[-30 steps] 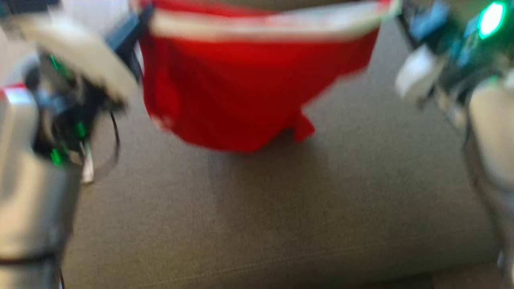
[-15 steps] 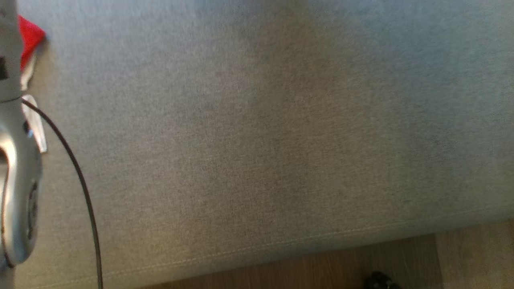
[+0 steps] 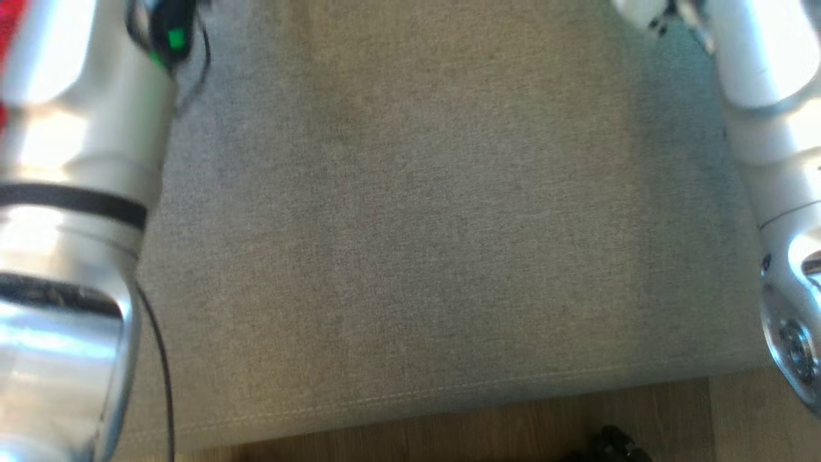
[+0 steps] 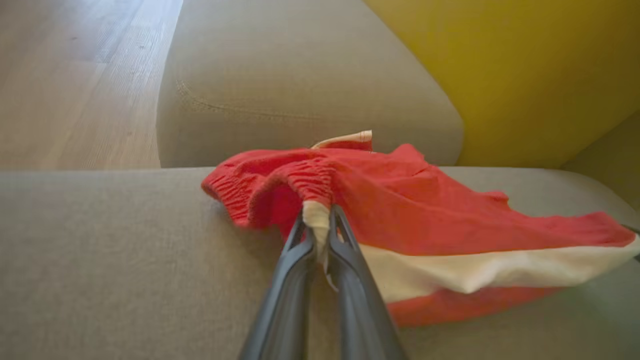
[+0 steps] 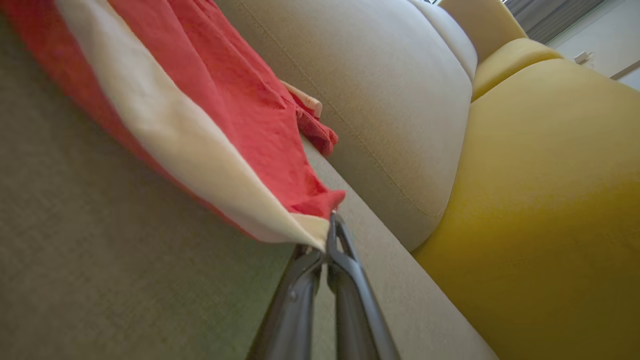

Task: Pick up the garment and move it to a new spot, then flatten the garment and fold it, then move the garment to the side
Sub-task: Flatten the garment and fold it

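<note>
The garment [image 4: 425,210] is a pair of red shorts with a cream band, stretched low over the grey sofa seat [image 4: 100,260]. My left gripper [image 4: 318,220] is shut on one bunched corner of it, at the elastic waistband. At the opposite corner my right gripper [image 5: 325,235] is shut on the cream band of the garment [image 5: 220,100]. In the head view my two pale forearms frame the seat cushion [image 3: 417,224], and a sliver of another red garment [image 3: 9,25] shows at the top left edge.
A grey back cushion [image 4: 300,85] rises behind the shorts, with a yellow cushion [image 5: 540,200] beside it. The seat's front edge [image 3: 417,394] drops to wooden floor [image 3: 449,436]. A dark object [image 3: 606,443] lies on the floor.
The head camera has swung down, so the shorts, spread between the grippers a second ago, have left that view. Both forearms now frame the bare seat.
</note>
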{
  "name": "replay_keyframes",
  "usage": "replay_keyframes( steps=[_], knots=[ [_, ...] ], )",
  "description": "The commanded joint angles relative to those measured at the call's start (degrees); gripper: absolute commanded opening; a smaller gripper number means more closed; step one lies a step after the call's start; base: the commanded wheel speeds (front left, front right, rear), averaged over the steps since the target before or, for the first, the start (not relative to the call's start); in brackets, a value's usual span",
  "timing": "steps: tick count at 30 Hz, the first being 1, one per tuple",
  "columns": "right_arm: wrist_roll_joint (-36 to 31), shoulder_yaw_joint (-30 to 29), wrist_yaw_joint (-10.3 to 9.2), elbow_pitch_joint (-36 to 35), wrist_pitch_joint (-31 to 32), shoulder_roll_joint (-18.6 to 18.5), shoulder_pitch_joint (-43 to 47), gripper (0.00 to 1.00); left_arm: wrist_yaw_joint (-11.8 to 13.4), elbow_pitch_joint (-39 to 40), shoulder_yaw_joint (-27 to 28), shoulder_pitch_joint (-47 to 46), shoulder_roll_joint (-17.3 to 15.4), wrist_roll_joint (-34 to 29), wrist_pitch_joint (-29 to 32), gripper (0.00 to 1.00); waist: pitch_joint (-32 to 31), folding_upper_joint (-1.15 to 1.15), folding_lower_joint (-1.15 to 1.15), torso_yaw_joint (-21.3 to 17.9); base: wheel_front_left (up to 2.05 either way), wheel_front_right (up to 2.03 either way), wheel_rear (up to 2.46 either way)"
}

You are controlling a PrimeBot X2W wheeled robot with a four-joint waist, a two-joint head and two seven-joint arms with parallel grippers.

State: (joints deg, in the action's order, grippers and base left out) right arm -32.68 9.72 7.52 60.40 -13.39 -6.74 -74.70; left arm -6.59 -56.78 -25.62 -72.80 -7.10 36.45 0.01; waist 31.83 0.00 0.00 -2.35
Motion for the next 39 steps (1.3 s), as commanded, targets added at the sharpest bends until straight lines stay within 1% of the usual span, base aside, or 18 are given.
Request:
replay_keyframes(
  steps=[1,7,10,12,14,18,22,24,26,30,36,39],
  knots=[
    [-0.19,0.43,-0.03,-0.73,-0.64,0.56,-0.38,0.0,-0.34,1.3,-0.11,-1.34,-2.42,-0.56,-0.02,0.0,-1.33,0.0,0.0,0.17,0.0,0.0,0.0],
    [0.72,5.63,-0.03,9.17,-1.16,-0.12,2.27,0.0,-0.82,-0.91,-5.23,4.93,-3.12,-1.83,0.02,0.0,-5.66,0.0,0.0,0.74,0.0,0.0,0.0],
    [2.13,7.72,-0.03,11.81,-1.31,-0.66,3.31,0.0,-0.87,-0.31,-8.1,8.21,-3.65,-1.86,-0.09,0.0,-7.92,0.0,0.0,0.9,0.0,0.0,0.0],
    [3.12,9.19,-0.03,12.73,-1.36,-1.15,4.43,0.0,-0.88,0.46,-10.07,10.42,-4.23,-1.67,-0.2,0.0,-9.33,0.0,0.0,1.02,0.0,0.0,0.0],
    [3.72,9.93,-0.03,13.02,-1.38,-1.39,5.08,0.0,-0.88,0.87,-10.9,11.47,-4.51,-1.45,-0.31,0.0,-9.99,0.0,0.0,1.08,0.0,0.0,0.0],
    [7.05,12.15,-0.03,13.46,-1.42,-2.29,7.84,0.0,-0.89,2.35,-13.55,15.26,-5.43,-0.34,-0.53,0.0,-12.37,0.0,0.0,1.28,0.0,0.0,0.0],
    [10.17,15.86,-0.03,13.53,-0.96,-3.25,11.47,0.0,-0.89,3.7,-14.72,18.58,-5.96,1.05,-1.59,0.0,-14.7,0.0,0.0,1.36,0.0,0.0,0.0],
    [12.99,17.98,-0.03,13.54,-0.51,-3.02,14.03,0.0,-0.89,4.04,-15.17,20.46,-6.02,1.4,-2.32,0.0,-16.26,0.0,0.0,1.53,0.0,0.0,0.0],
    [16.13,21.5,-0.03,13.54,-0.06,-2.71,16.55,0.0,-0.89,4.52,-15.21,22.58,-5.85,2.14,-3.15,0.0,-17.86,0.0,0.0,1.63,0.0,0.0,0.0],
    [23.1,30.85,-0.03,13.55,1.18,-3.23,20.78,0.0,-0.89,5.6,-16.26,26.89,-5.89,2.55,-3.98,0.0,-20.85,0.0,0.0,1.56,0.0,0.0,0.0],
    [35.68,44.52,-0.03,13.47,3.11,-5.99,23.07,0.0,-0.87,7.88,-17.39,32.77,-5.95,3.4,-4.09,0.0,-24.47,0.0,0.0,1.34,0.0,0.0,0.0],
    [42.6,52.39,-0.03,10.38,5.49,-8.21,24.97,0.0,-0.57,9.55,-17.7,35.73,-6.39,3.93,-3.88,0.0,-26.4,0.0,0.0,1.21,0.0,0.0,0.0]
  ],
)
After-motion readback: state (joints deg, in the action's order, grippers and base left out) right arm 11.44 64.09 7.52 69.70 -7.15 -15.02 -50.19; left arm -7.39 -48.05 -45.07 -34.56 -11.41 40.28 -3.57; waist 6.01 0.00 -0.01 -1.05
